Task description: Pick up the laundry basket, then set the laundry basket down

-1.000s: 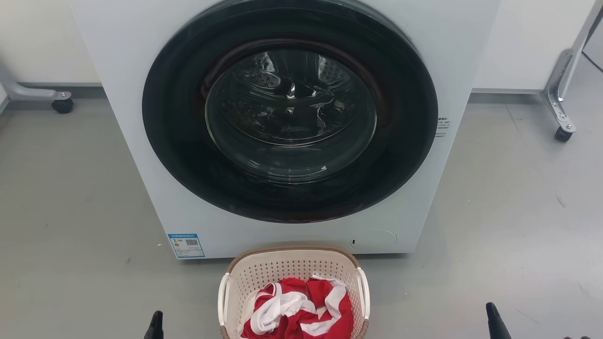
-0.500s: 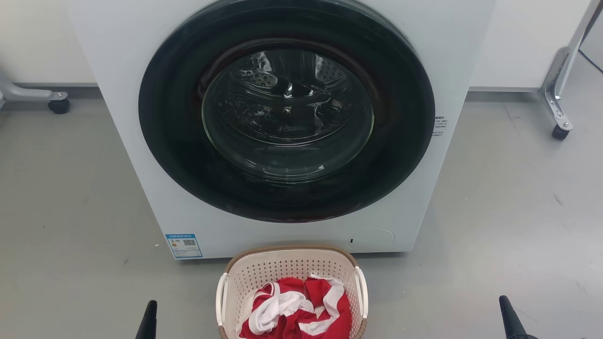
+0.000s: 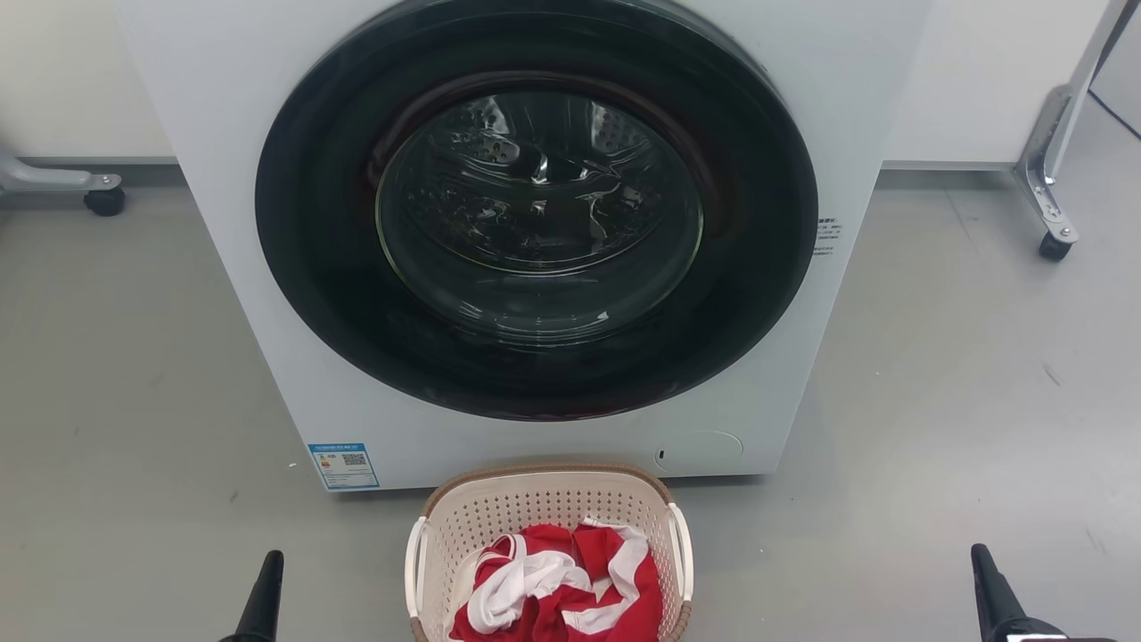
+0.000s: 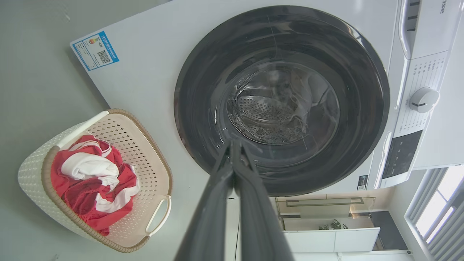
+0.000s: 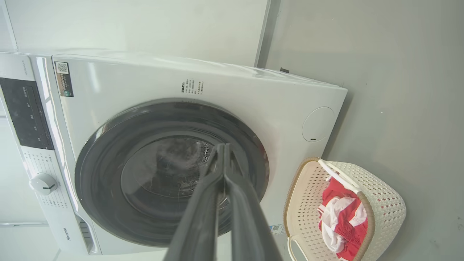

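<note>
- From my head camera, one laundry basket [image 3: 545, 470] sat on the floor [image 3: 936, 401] at the bottom middle, just in front of the one washing machine [image 3: 258, 294].
- I counted two white handles, one on its left side [image 3: 413, 557] and one on its right [image 3: 685, 553], and a heap of red and white clothing [image 3: 557, 593] lay inside.
- The machine had one round dark door [image 3: 535, 209], closed, and one blue label [image 3: 343, 464] low on its front.
- Two wheeled legs stood by the wall, one far left [image 3: 104, 201] and one far right [image 3: 1054, 245].
- My left jaws showed one dark fingertip [image 3: 265, 588] at the lower left and my right jaws one [image 3: 989, 588] at the lower right, each well apart from the basket.
- From my left wrist, my two fingers [image 4: 217, 203] lay pressed together to the tips, so those jaws were closed on nothing.
- The basket [image 4: 32, 170] sat at that view's left, beside the machine, apart from my fingers.
- One white knob [image 4: 423, 99] showed on the panel.
- From my right wrist, my two fingers [image 5: 203, 210] also met at the tips, closed and empty.
- The basket [image 5: 384, 203] sat at that view's lower right, near the machine's bottom corner.
</note>
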Robot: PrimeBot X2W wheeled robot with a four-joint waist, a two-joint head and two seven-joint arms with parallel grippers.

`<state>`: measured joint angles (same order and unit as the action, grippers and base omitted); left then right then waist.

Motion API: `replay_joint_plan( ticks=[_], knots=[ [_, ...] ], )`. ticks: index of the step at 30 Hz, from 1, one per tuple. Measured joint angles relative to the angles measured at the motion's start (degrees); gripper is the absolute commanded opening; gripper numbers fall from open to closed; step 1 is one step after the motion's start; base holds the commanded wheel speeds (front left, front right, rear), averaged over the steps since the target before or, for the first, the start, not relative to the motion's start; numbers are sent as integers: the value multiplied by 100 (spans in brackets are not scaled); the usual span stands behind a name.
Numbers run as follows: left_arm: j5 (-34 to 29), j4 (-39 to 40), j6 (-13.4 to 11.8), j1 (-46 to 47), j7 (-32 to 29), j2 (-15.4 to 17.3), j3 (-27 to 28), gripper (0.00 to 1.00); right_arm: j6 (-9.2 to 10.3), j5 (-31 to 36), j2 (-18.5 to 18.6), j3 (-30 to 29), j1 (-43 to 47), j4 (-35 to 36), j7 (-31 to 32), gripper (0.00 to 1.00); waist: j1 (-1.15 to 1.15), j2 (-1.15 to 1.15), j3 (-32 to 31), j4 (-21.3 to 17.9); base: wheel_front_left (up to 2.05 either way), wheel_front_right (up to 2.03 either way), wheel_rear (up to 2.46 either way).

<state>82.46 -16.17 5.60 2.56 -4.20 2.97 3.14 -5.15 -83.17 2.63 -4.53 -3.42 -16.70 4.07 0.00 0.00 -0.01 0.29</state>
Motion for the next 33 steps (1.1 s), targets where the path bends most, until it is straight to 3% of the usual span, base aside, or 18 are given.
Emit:
replay_joint_plan(
  ticks=[13, 33],
  knots=[
    [907, -74, 149, 207, -231, -53, 204, 0, -175, -826, -12, -308, -157, -40, 241, 0, 0, 0, 11, -30, 0, 0, 0],
    [924, -79, 149, 207, -231, -57, 207, 0, -176, -826, -13, -308, -187, -41, 241, 0, 0, 0, 11, -30, 0, 0, 0]
  ],
)
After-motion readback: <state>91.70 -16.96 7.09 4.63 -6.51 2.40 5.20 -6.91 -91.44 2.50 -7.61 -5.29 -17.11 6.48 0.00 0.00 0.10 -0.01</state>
